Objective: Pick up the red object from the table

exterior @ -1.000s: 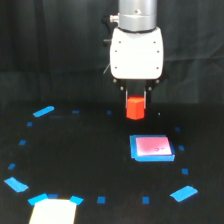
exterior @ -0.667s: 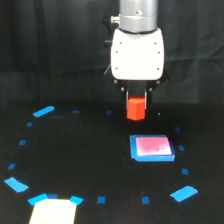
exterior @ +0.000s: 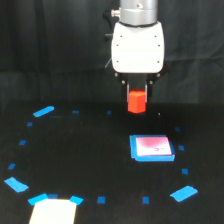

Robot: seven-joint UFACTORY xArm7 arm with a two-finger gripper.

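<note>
Your gripper (exterior: pixel 137 95) is closing its dark fingers on the upper part of the red object (exterior: pixel 136 102), which is hanging just below the white gripper body with its lower end showing free beneath the fingertips. From this single exterior view you cannot be sure whether the block's base is touching the table (exterior: pixel 90 150) or is already clear of it; the black surface is hiding any shadow or gap. Treat the step in hand as securing and raising: you are wanting a straight vertical lift with the wrist staying level, since only the top portion of the block seems to be pinched and a tilt or a jerk could let it slip out. Keep the grip firm and rise slowly until you are seeing clear black space under the block. Looking outward, a white square pad with a blue border (exterior: pixel 152 148) is lying flat nearer the camera and slightly toward the exterior view's right, well apart from the block; nothing is resting on it beyond a pinkish tint on its face. No bin, tray or other container is showing, only the blue tape marks (exterior: pixel 43 111) ringing the workspace and a pale patch (exterior: pixel 52 212) at the lower edge.
</note>
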